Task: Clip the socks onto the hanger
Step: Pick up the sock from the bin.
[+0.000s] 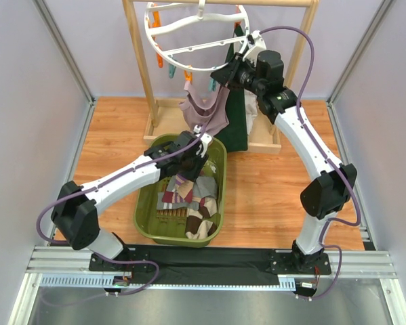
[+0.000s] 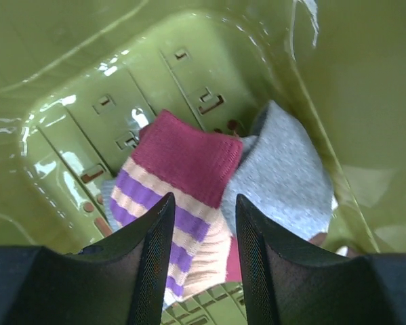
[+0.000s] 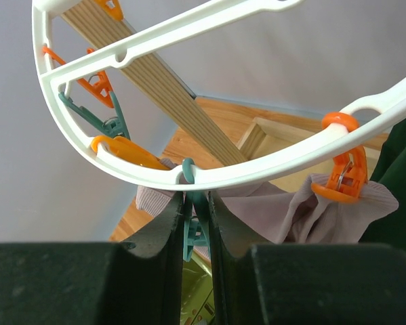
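The white round hanger (image 1: pixel 189 40) hangs from the wooden rack. A lilac-grey sock (image 1: pixel 206 112) and a dark green sock (image 1: pixel 238 122) hang clipped to it. My right gripper (image 3: pixel 196 203) is shut on a teal clip (image 3: pixel 197 217) under the hanger's ring (image 3: pixel 257 172), next to the lilac-grey sock (image 3: pixel 304 217). My left gripper (image 2: pixel 204 203) is down in the basket, its jaws open on either side of a maroon sock with purple and cream stripes (image 2: pixel 182 162). A grey sock (image 2: pixel 280 172) lies beside it. More socks (image 1: pixel 189 200) are piled in the basket.
The olive-green slotted basket (image 1: pixel 145 203) sits on the wooden table between the arms. The light wooden rack (image 1: pixel 140 61) stands at the back, its rail (image 3: pixel 162 95) crossing behind the ring. An orange clip (image 3: pixel 345 176) holds the lilac-grey sock. Grey walls close in both sides.
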Robot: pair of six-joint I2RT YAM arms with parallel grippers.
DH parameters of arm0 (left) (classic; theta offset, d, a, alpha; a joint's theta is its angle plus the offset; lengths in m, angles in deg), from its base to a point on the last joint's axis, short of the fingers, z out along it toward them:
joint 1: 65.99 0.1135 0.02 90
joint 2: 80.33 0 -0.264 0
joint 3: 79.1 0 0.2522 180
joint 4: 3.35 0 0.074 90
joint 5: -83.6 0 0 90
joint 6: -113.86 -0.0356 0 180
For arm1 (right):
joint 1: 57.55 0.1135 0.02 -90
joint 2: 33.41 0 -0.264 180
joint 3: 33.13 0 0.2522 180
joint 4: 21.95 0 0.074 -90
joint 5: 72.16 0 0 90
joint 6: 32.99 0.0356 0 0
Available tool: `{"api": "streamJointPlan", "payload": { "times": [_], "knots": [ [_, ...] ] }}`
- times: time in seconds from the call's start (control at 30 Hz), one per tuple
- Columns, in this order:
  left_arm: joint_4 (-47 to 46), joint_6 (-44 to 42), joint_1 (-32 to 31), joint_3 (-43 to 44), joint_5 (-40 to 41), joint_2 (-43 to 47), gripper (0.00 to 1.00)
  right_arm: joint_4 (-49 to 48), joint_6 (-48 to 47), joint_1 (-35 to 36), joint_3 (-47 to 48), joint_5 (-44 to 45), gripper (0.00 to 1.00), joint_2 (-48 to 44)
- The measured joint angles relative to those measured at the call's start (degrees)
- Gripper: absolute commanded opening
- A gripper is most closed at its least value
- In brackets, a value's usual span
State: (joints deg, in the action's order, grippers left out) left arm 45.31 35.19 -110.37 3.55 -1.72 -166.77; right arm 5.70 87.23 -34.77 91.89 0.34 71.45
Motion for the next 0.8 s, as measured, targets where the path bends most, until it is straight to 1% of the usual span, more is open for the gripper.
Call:
{"api": "streamJointPlan", "payload": {
  "times": [0.1,0.17,0.23,0.4,0.47,0.5,0.57,0.67,0.8],
  "knots": [
    [-0.48,-0.07,0.0,0.15,1.46,-0.31,0.45,-0.09,0.02,0.0,-0.35,-0.09,0.0,-0.13],
    [-0.61,-0.13,0.0,0.52,2.29,-0.85,0.4,-0.09,0.02,0.0,-0.37,-0.15,0.0,-0.13],
    [-0.66,-0.31,0.0,1.09,2.51,-1.7,0.38,-0.11,0.02,-0.02,-0.37,-0.15,0.0,-0.17],
    [-0.85,-0.35,-0.02,1.25,1.75,-2.49,0.43,-0.11,0.17,0.0,-0.37,-0.17,0.0,-0.17],
    [-0.87,-0.31,-0.04,1.22,1.38,-2.34,0.46,-0.11,0.2,0.0,-0.37,-0.17,0.0,-0.17],
    [-0.98,-0.22,-0.04,1.03,1.33,-2.16,0.49,-0.09,0.22,0.0,-0.37,-0.2,0.0,-0.17],
    [-1.4,0.04,-0.07,0.11,1.16,-1.07,0.5,-0.09,0.24,0.0,-0.37,-0.2,0.0,-0.17],
    [-1.4,0.31,-0.09,-1.07,0.94,1.27,0.5,-0.09,0.39,0.0,-0.37,-0.2,0.0,-0.17],
    [-1.44,0.35,-0.13,-1.07,1.2,1.57,0.47,-0.11,0.61,-0.02,-0.37,-0.24,0.0,-0.17]
  ]
}}
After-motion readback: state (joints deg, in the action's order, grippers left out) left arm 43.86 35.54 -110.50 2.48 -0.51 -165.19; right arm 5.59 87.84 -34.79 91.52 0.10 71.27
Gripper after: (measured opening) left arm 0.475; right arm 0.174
